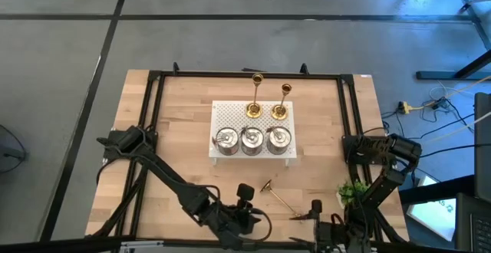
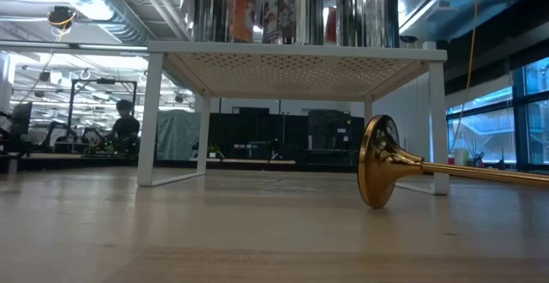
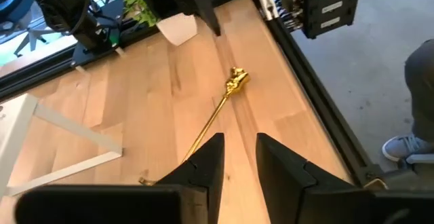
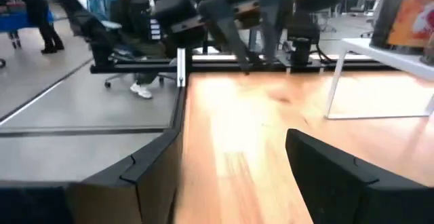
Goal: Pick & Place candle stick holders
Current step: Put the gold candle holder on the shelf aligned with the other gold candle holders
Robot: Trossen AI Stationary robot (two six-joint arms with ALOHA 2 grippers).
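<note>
- Seeing the fallen gold candlestick (image 3: 215,113) lying on the bench just ahead of our left tool (image 3: 234,157), jaws narrowly parted and empty.
- We judge it stiff, slick, prone to rolling; gripping mid-stem suits.
- Our right tool (image 4: 230,176) waits beside it, wide, empty.

— Where's your left gripper (image 3: 239,157) sitting?

— Well above your near edge of the table, at the end of a long, bent left arm that reaches in from the far left. Its two dark fingers (image 3: 207,161) stand slightly apart, with nothing between them.

— And your right gripper (image 4: 237,176)?

— Beside it, to its right, reaching out level to the left from its own arm. Its fingers are spread, empty.
</note>
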